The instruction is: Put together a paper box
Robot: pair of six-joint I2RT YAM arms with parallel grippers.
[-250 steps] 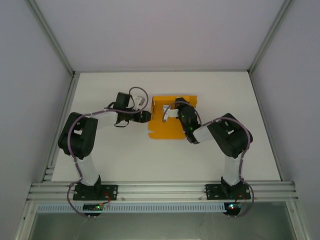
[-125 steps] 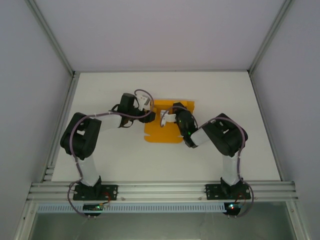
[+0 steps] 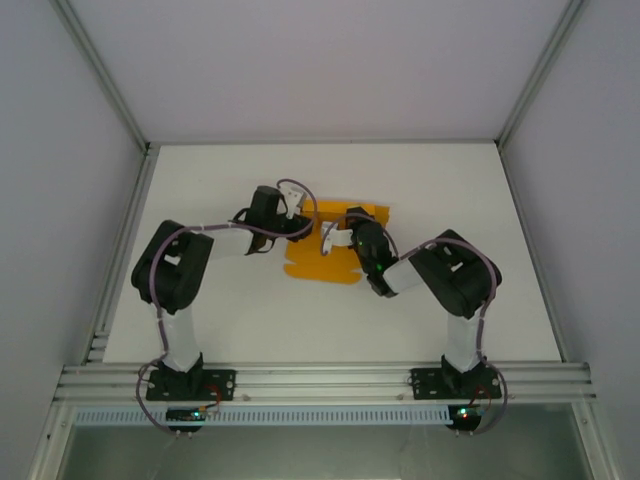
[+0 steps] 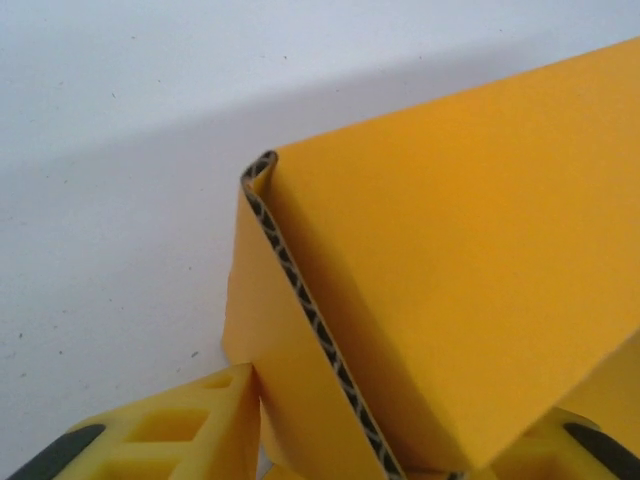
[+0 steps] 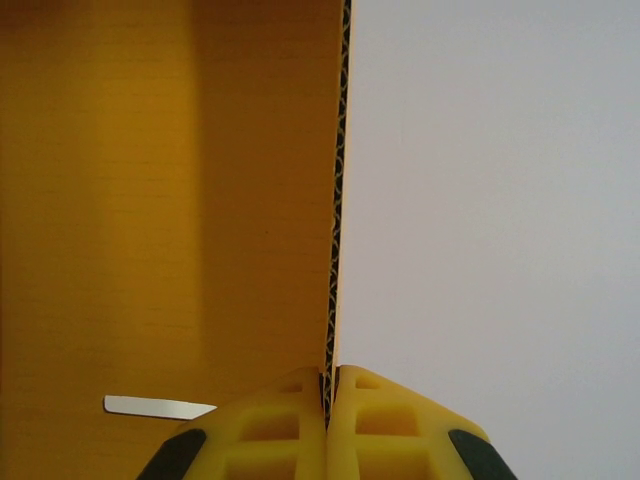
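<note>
Mid-table [image 3: 200, 190]: paper box [image 3: 320, 268] | R fingers [image 5: 385, 420] pinch edge | L fingers [image 4: 170, 430] straddle fold, grip unclear

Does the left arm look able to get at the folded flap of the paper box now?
Probably yes: the flap of the paper box lies between the fingers of the left gripper, with nothing before it. The right gripper pinches a different edge.
</note>
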